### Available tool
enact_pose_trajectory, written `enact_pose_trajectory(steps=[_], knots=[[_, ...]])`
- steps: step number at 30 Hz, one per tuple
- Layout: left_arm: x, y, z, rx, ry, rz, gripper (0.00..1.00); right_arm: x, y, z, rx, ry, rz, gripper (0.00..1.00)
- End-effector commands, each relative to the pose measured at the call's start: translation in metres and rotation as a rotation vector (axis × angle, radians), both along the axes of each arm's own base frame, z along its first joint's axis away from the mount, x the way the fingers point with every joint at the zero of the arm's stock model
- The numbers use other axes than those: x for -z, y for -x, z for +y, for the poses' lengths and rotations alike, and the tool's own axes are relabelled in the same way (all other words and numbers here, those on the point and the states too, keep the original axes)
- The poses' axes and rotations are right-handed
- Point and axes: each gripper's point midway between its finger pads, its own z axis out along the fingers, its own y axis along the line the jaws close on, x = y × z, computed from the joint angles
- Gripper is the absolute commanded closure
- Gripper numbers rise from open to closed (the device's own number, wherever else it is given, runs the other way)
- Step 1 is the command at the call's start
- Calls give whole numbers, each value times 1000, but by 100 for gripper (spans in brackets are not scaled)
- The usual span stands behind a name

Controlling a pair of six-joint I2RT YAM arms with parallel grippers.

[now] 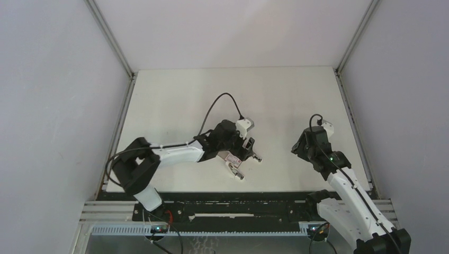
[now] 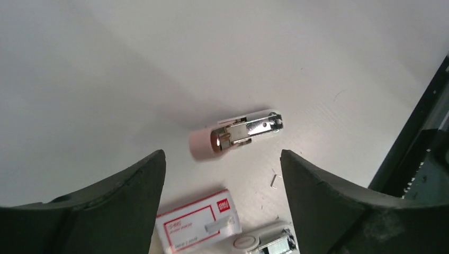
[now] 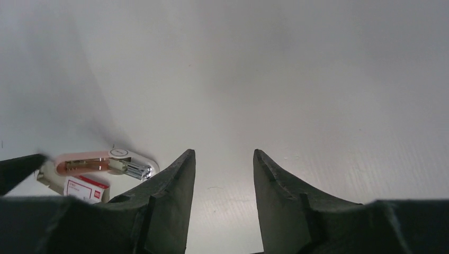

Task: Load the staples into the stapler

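Note:
There are two staplers. A pink one [image 2: 212,144] with a metal rail lies on the table just beyond my left fingertips. A white and metal one [image 2: 265,242] lies at the bottom edge of the left wrist view. The two lie apart. The white, red-trimmed staples box [image 2: 198,222] lies flat next to the white stapler, between my left fingers [image 2: 132,196]. My left gripper [image 2: 221,159] hovers open above them, holding nothing. In the top view it [image 1: 248,148] is over the staplers [image 1: 236,172] and box [image 1: 231,157]. My right gripper [image 3: 223,153] is open and empty, far right of the staplers [image 3: 100,163].
A loose staple bit [image 2: 274,181] lies near my left gripper's right finger. The black front rail [image 1: 233,197] runs along the table's near edge, close to the staplers. Grey walls close in the white table [image 1: 174,100] on the left, right and back. My right gripper [image 1: 298,148] hangs over bare table.

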Motion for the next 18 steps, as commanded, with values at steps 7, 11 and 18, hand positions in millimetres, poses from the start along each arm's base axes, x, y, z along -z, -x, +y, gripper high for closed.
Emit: enact_pose_trajectory(steps=[7, 11, 18], knots=[[-127, -58, 76, -302, 223, -253, 8, 9, 27, -31, 205, -25, 94, 56], [-139, -81, 106, -434, 286, -230, 8, 15, 28, -40, 266, -29, 131, 58], [-149, -99, 161, -655, 364, -183, 9, 3, 16, -40, 229, -25, 44, 56]])
